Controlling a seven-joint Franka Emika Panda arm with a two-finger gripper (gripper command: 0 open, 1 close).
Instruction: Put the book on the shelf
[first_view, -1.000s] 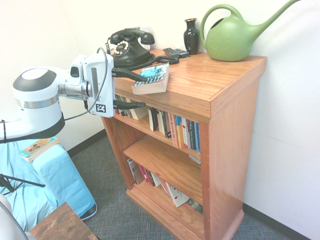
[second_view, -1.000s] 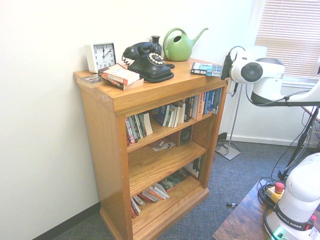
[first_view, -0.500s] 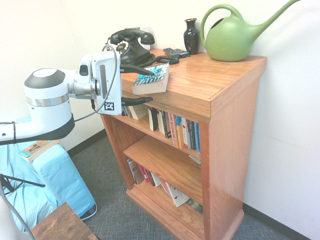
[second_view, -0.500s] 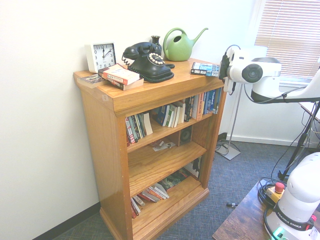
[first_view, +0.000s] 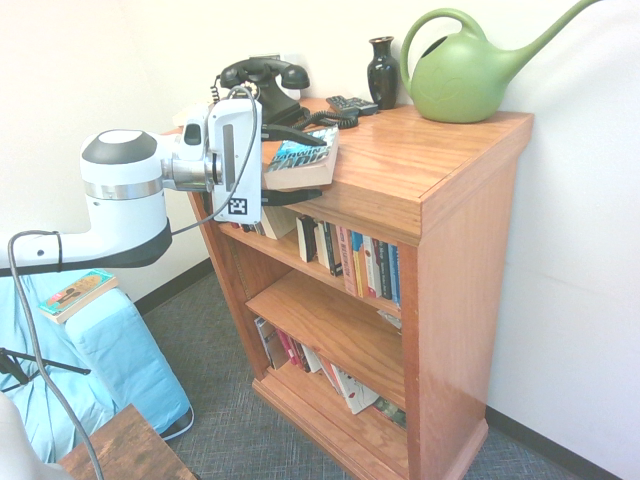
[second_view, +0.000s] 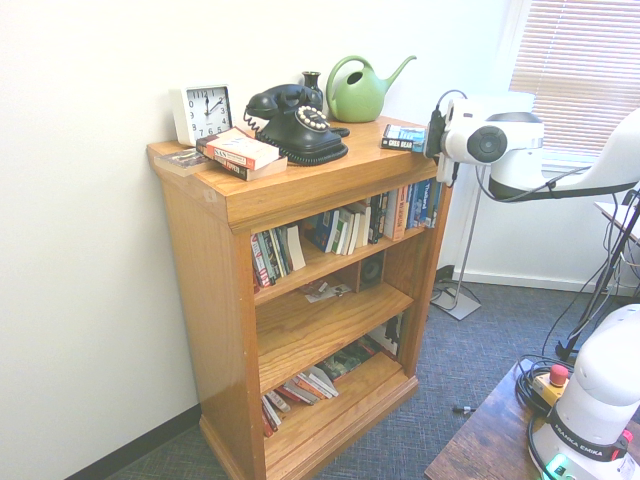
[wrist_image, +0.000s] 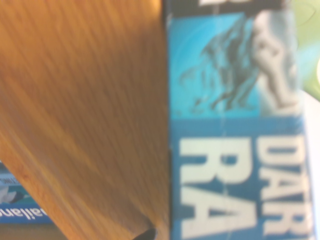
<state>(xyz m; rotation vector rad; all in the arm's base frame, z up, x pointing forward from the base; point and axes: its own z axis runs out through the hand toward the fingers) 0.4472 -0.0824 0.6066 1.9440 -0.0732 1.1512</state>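
At the front corner of the bookcase top (first_view: 420, 165), where the book (first_view: 303, 157) lies flat and overhangs the edge, my gripper (first_view: 300, 162) has closed the gap, jaws wide, one finger above and one below it, not yet clamped. The shelf (first_view: 290, 250) below is crowded with upright books (first_view: 355, 262); free room looks scarce.

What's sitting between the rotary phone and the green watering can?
A dark vase stands between the telephone and watering can, clearest in the first exterior view.
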